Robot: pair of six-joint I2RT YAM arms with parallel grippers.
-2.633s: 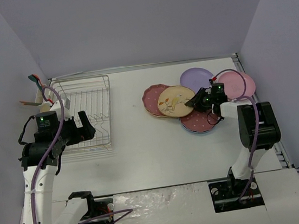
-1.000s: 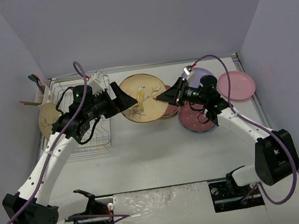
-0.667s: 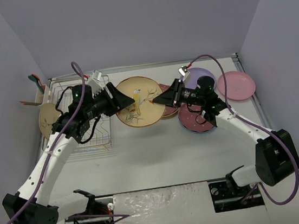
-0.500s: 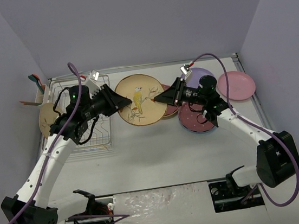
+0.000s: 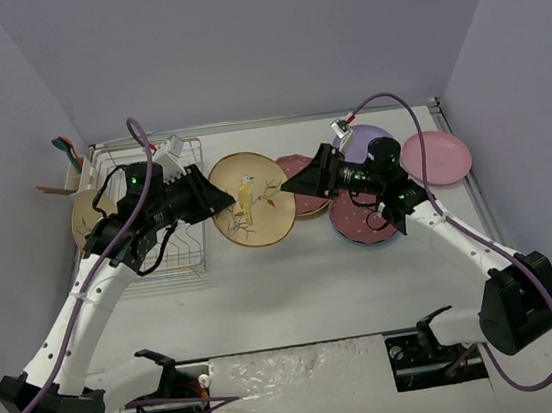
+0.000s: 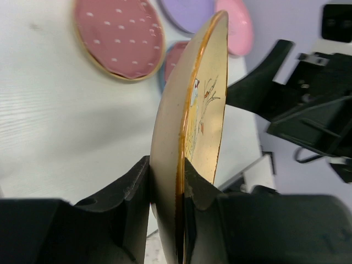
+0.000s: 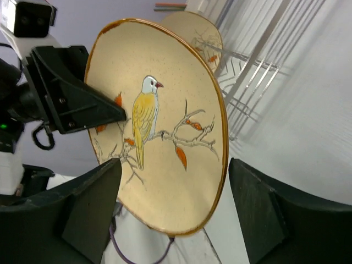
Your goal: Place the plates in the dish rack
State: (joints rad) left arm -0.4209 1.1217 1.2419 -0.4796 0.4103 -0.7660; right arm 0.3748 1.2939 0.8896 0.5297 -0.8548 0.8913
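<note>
White table (image 5: 296,285), lilac walls (image 5: 235,40)

The dish rack (image 5: 162,162) sits on the bench (image 5: 296,285) at frame left, one plate (image 5: 84,218) standing at its left end. A second plate (image 5: 252,212) is upright just right of it, between the left end effector (image 5: 219,205) and right end effector (image 5: 296,186); the remaining plates (image 5: 364,224) overlap at centre right.

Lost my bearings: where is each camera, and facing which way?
Top external: above, behind the bases, looking down on both arms, dish rack, plates.
Left wrist: along the left fingers, shut on the bird plate's rim, toward the right arm.
Right wrist: between the right fingers, open, at that plate's face, rack behind.
Shared: bird plate.
</note>
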